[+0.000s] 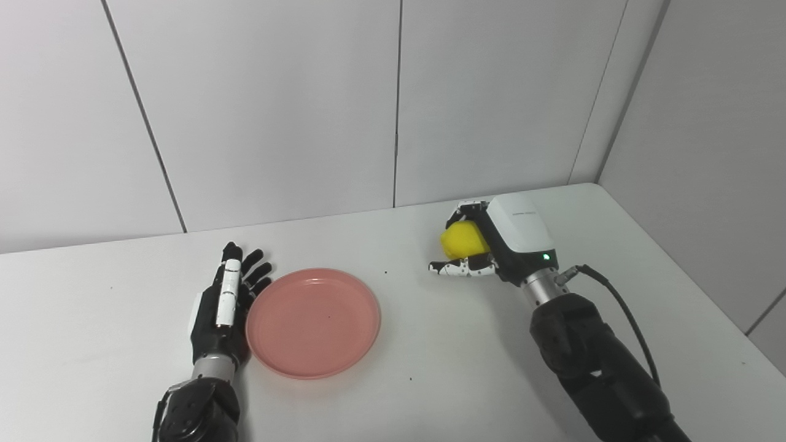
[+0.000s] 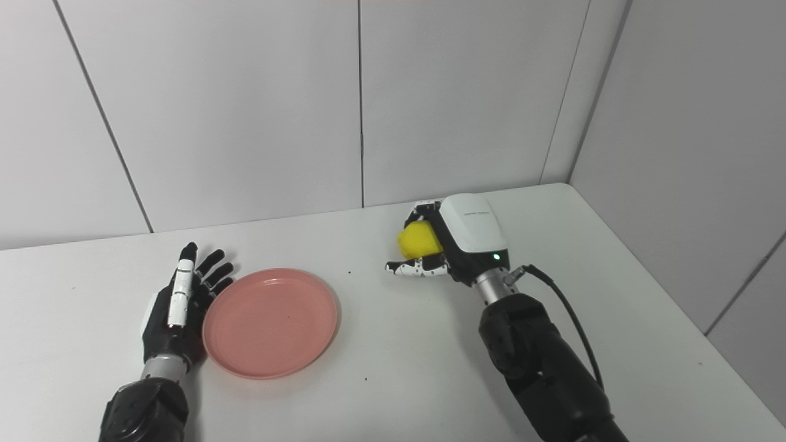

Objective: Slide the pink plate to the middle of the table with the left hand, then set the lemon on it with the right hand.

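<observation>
Yellow lemon (image 1: 463, 240) sits clasped in the right hand (image 1: 491, 242), whose white casing bears unreadable small print, while the left hand (image 1: 226, 301) lies on its edge with fingers spread, touching the round pink plastic plate (image 1: 313, 321).

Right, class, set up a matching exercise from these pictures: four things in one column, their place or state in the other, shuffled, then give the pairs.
Things:
1. plate
2. lemon
3. left hand
4. right hand

States:
A. yellow, held between fingers
B. open, on its edge on the table beside the plate's left edge
C. pink, nothing on it
D. shut on the lemon

Pairs: 1-C, 2-A, 3-B, 4-D
</observation>
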You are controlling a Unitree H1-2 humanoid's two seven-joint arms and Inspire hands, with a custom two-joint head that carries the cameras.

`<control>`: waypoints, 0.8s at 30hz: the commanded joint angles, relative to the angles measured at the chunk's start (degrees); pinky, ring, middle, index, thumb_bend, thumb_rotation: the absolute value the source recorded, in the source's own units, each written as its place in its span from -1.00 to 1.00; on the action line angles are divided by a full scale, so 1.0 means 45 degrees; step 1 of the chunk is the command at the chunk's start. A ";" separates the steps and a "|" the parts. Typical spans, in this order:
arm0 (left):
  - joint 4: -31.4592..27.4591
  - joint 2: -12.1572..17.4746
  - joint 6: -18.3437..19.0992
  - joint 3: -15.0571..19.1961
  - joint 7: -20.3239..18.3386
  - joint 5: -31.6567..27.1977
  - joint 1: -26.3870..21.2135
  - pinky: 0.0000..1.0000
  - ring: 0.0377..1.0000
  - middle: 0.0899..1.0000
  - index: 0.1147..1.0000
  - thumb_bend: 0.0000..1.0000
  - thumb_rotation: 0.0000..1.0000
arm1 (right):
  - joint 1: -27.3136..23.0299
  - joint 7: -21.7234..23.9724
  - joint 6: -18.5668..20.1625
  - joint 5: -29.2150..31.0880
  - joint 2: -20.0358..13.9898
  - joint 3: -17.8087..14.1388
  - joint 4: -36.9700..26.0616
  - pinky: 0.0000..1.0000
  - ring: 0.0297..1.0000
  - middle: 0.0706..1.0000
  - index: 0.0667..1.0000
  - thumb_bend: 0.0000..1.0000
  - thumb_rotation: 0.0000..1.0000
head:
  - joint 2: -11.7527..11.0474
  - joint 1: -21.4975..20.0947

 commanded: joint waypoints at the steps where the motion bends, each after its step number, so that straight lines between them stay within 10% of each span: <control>1: 0.0660 -0.0166 0.0656 -0.0105 0.0285 0.0144 0.0752 0.65 0.61 0.66 0.92 0.17 0.59 | -0.0668 0.0096 0.0015 -0.0207 0.0077 0.0033 -0.0576 -0.77 -0.73 -0.68 -0.61 0.06 -0.67 | 0.0005 0.0174; 24: 0.0761 -0.1096 0.0485 -0.0418 0.1151 0.0900 0.0829 0.72 0.62 0.64 0.99 0.22 0.60 | -0.2182 0.0062 -0.0877 -0.0206 0.2207 0.1762 0.0988 -0.77 -0.71 -0.65 -0.50 0.00 -0.59 | -0.0180 0.3215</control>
